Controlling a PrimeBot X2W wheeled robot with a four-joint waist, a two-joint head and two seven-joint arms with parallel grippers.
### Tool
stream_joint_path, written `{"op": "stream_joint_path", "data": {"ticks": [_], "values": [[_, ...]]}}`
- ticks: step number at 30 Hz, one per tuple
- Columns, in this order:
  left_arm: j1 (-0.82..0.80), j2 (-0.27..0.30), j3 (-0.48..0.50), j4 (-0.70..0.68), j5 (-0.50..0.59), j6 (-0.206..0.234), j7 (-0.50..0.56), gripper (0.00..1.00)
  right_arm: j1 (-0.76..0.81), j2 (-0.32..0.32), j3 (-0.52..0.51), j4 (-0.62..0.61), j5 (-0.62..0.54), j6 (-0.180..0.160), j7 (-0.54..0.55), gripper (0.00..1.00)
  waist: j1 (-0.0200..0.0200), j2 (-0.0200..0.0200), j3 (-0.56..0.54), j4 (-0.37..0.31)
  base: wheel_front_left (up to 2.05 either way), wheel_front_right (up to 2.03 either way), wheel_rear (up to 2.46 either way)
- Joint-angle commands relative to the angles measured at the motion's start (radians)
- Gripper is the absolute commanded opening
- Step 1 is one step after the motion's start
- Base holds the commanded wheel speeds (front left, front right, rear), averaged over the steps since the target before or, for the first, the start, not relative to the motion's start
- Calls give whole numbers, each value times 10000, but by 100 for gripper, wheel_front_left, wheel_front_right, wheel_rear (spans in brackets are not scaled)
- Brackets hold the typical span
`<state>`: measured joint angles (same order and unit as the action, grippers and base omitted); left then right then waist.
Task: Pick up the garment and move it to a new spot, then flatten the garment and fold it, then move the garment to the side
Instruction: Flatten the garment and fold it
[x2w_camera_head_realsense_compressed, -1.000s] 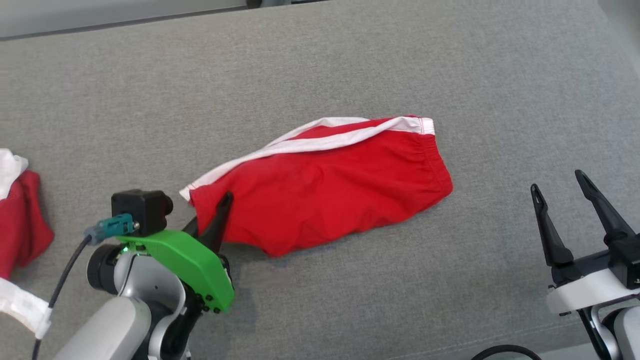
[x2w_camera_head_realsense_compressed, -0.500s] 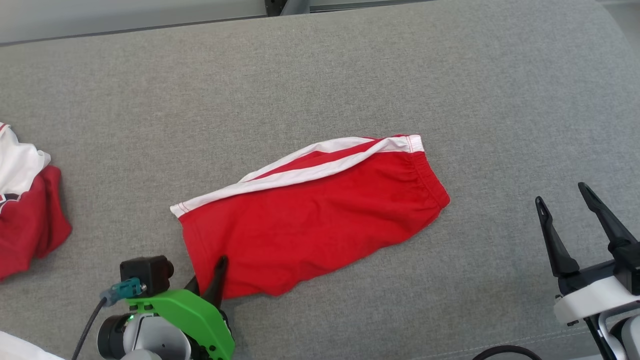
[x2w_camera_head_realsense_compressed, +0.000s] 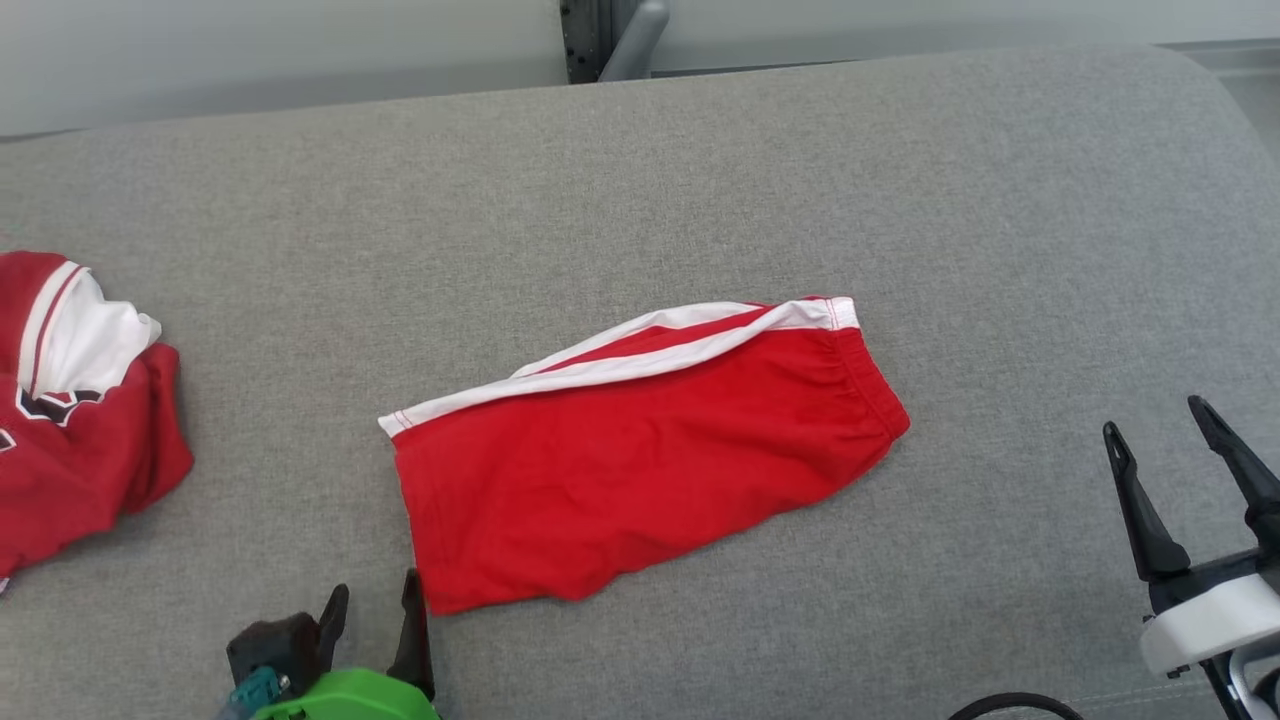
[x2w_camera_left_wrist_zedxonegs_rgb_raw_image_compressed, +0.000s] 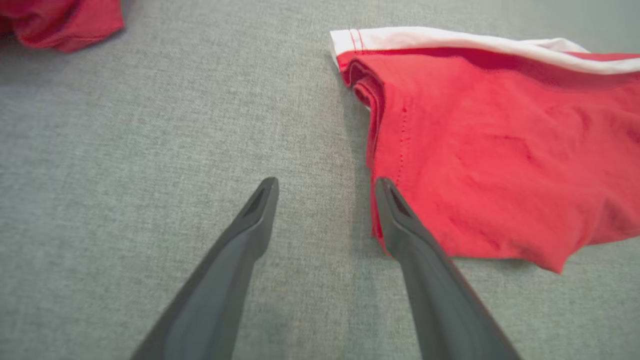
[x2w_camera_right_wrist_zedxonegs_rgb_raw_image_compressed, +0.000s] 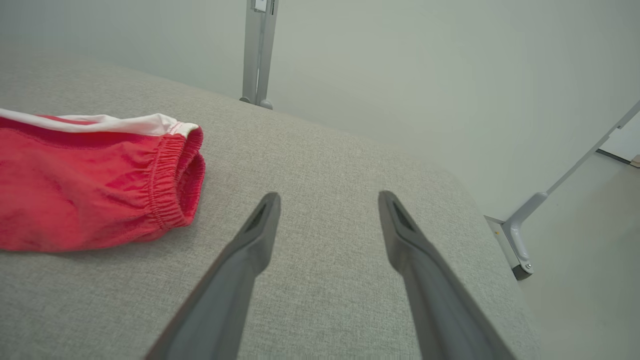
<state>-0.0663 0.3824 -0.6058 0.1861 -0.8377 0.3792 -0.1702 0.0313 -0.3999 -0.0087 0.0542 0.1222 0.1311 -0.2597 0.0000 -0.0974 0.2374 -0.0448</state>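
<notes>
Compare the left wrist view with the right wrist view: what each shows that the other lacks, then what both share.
Left wrist: the stitched leg hem of the red shorts, a second red garment, the left gripper with fingers open. Right wrist: the shorts' elastic waistband, a metal post, the floor, the right gripper with fingers open. Both: the shorts lying on the grey padded surface.

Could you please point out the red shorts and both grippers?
red shorts (x2w_camera_head_realsense_compressed: 640, 470), head view, middle of red panel.
left gripper (x2w_camera_left_wrist_zedxonegs_rgb_raw_image_compressed: 326, 182), left wrist view, midway between fingertips.
right gripper (x2w_camera_right_wrist_zedxonegs_rgb_raw_image_compressed: 328, 195), right wrist view, midway between fingertips.
</notes>
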Motion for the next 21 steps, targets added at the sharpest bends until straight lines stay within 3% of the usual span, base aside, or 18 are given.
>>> {"op": "stream_joint_path", "data": {"ticks": [1,6,10,15,21], "values": [[263,-53,32,82,186,7,-250,100,215,-30,-67,71,84,-7,6,100,0,0,-342,203,0,0,0],[1034,-308,547,184,1085,-128,-952,100,651,120,-225,374,163,-7,-5,100,0,0,-1099,409,0,0,0],[1955,-743,1690,-855,2830,-285,-946,100,899,299,-401,603,372,-7,-18,100,0,0,-1630,612,0,0,0],[3030,-1344,3153,-1892,4284,-912,-938,100,1028,539,-544,628,408,-7,-31,100,0,0,-1903,744,0,0,0],[3691,-1743,4335,-2198,5150,-2228,-940,100,844,993,-647,590,255,-7,-35,100,0,0,-1939,733,0,0,0]]}}
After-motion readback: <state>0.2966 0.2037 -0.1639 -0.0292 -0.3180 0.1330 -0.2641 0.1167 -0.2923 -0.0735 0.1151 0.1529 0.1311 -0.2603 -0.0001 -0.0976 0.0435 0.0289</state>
